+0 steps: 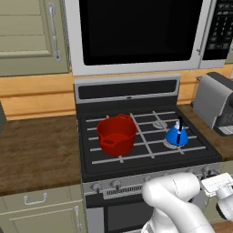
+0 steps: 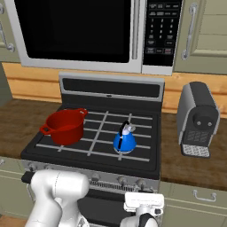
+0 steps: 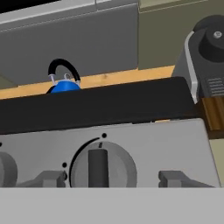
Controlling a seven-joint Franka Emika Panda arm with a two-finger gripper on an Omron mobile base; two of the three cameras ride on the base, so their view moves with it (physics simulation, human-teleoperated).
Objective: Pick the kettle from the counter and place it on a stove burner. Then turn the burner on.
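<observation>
Stove (image 1: 91, 157): kettle (image 1: 176, 135) on burner, well beyond fingers (image 3: 63, 177); fingers apart, straddling knob (image 3: 103, 166).

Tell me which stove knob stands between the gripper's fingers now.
The knob at the middle of the hand view, its bar upright, between the two finger tips of the gripper. Another knob lies at the left edge, outside the fingers.

The white arm bends low before the stove's front panel, its gripper (image 3: 103, 178) level with a control knob (image 3: 99, 167), fingertips (image 3: 52, 178) spread apart on either side of it, not touching.
</observation>
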